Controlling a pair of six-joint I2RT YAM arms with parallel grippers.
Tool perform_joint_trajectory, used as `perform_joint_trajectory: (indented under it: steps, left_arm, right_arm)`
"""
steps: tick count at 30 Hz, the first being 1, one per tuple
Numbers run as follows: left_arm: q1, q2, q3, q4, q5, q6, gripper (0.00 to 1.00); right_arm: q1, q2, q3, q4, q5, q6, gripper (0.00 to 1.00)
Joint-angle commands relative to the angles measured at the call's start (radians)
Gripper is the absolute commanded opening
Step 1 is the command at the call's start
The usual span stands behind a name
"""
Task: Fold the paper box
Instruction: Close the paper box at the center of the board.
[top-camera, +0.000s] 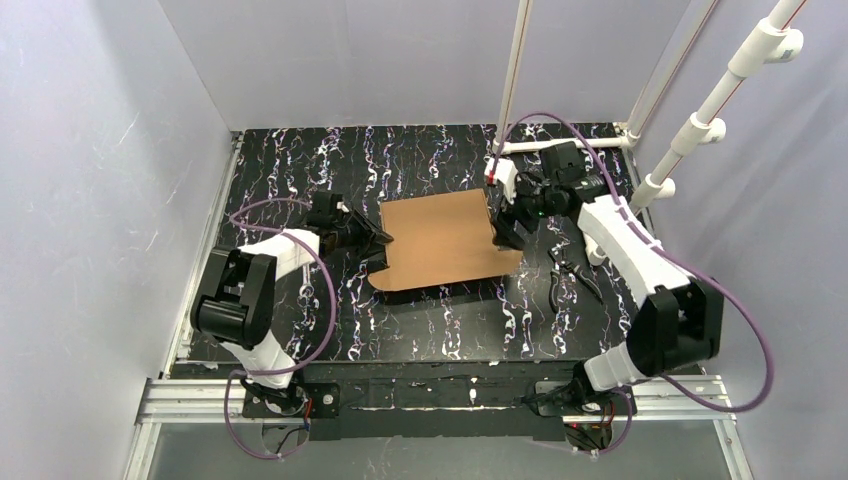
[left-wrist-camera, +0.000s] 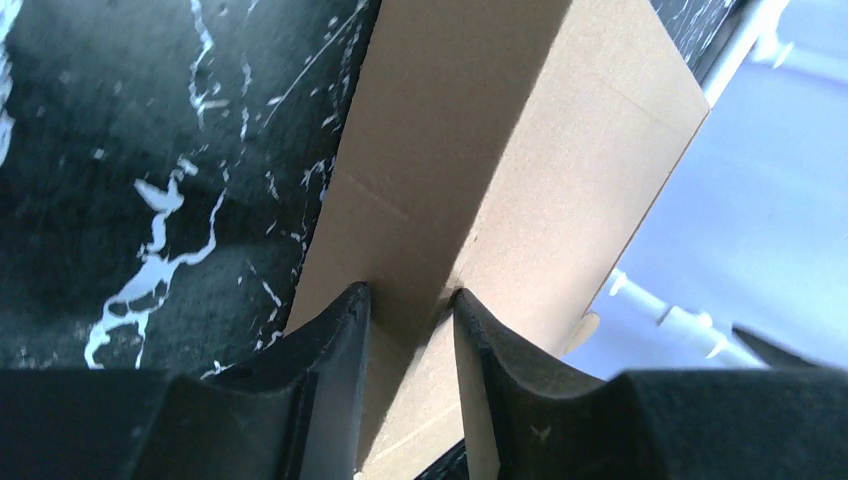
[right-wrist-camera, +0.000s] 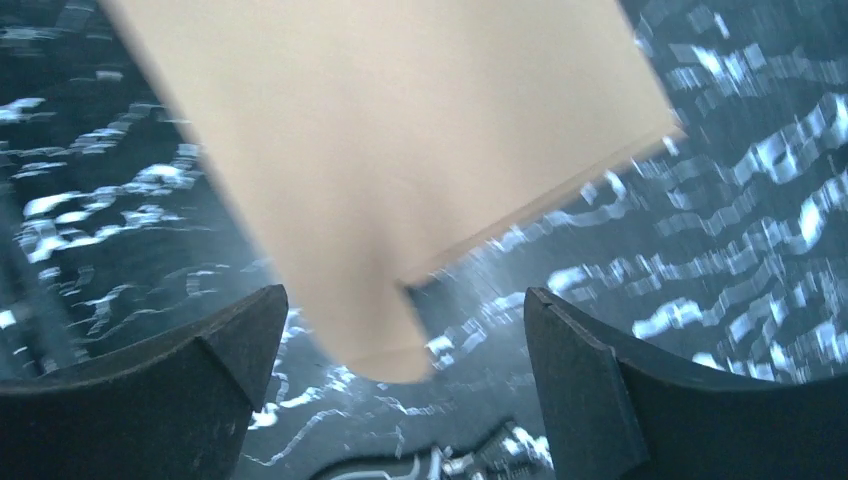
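Paper box (top-camera: 440, 240), brown cardboard mid-counter (top-camera: 300, 160); left end effector (left-wrist-camera: 410, 295) clamps its left edge, right end effector (right-wrist-camera: 402, 300) spread apart.

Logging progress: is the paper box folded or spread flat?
Partly folded: from above the paper box shows one flat face, but the left wrist view shows it bent along a fold.

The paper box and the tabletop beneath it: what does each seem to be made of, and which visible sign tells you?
The paper box: brown cardboard, matte and unprinted; pressed crease lines and a clean-cut edge show in the left wrist view. The tabletop: black with white marble-like veining, low sheen; probably a printed mat or film rather than stone, though the look leaves that open.
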Motion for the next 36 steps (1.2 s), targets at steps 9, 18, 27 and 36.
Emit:
perform_joint_trajectory:
  steps: [9, 18, 27, 36]
  left_arm:
    - [-0.086, -0.189, -0.235, 0.005, -0.227, -0.377, 0.19]
    - [-0.094, -0.450, -0.198, -0.182, -0.336, -0.068, 0.72]
    - [0.148, -0.311, -0.028, -0.060, 0.093, 0.515, 0.98]
    - [0.204, 0.112, 0.334, -0.036, 0.362, 0.610, 0.98]
  right_arm:
    - [0.028, -0.085, -0.188, 0.029, -0.500, 0.117, 0.98]
    - [0.011, -0.149, -0.360, 0.178, -0.491, 0.329, 0.98]
    - [-0.032, -0.208, -0.596, 0.651, -0.337, 0.873, 0.98]
    - [-0.032, -0.111, -0.836, 1.254, -0.330, 1.272, 0.98]
